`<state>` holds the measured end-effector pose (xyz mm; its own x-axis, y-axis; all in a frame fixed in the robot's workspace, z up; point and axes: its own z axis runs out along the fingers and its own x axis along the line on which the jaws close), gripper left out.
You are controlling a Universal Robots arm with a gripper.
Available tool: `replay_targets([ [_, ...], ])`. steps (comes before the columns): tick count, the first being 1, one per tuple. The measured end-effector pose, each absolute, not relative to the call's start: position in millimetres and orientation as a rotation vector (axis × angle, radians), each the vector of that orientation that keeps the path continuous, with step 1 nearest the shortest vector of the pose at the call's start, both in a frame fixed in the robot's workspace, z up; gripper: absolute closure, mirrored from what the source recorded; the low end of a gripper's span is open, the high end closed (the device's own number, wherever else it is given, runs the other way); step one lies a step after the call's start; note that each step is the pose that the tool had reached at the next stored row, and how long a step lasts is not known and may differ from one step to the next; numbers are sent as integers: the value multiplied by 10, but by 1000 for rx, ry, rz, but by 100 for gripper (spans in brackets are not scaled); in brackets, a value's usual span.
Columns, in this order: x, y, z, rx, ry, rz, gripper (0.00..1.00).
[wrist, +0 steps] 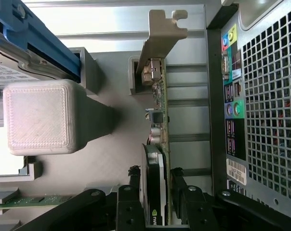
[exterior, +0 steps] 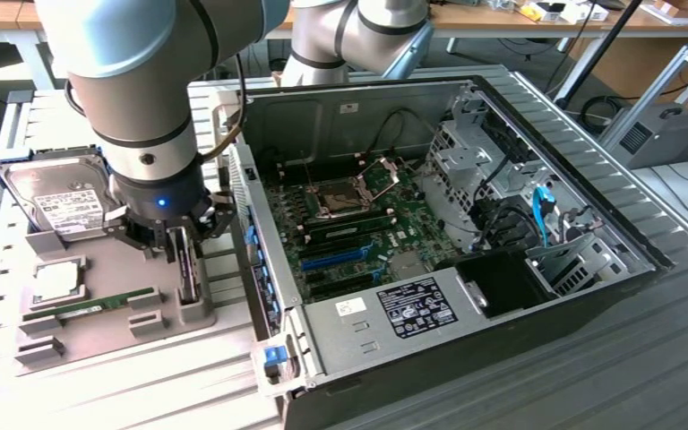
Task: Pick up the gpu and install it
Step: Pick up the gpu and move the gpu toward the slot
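Observation:
The gpu (exterior: pixel 185 271) stands on its long edge in a slot of the grey holder tray (exterior: pixel 111 273), at the exterior view's left beside the open computer case (exterior: pixel 356 112). In the wrist view the gpu (wrist: pixel 162 108) is a thin green card with a black fan on one face and a silver end bracket (wrist: pixel 162 33) reaching into a holder notch. My gripper (exterior: pixel 180 240) has come down over it from above. Its black fingers (wrist: pixel 134 185) press against both faces of the card, so the gripper (wrist: pixel 155 172) is shut on it. The card still sits in the holder.
A hard drive (exterior: pixel 64 202) with blue rails lies on the tray behind the gripper. A memory stick (exterior: pixel 99 307) and a silver chip (exterior: pixel 57 279) lie nearer the front. The case's perforated rear panel (wrist: pixel 268 96) stands close beside the card. A grey holder block (wrist: pixel 39 118) rises on the other side.

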<state>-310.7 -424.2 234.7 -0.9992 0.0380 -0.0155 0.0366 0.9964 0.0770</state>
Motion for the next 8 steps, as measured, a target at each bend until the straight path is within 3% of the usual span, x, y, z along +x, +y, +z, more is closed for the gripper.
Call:
replay_targets([
  [8, -3107, -4243, 2355, 58, 3122, 120, 62],
])
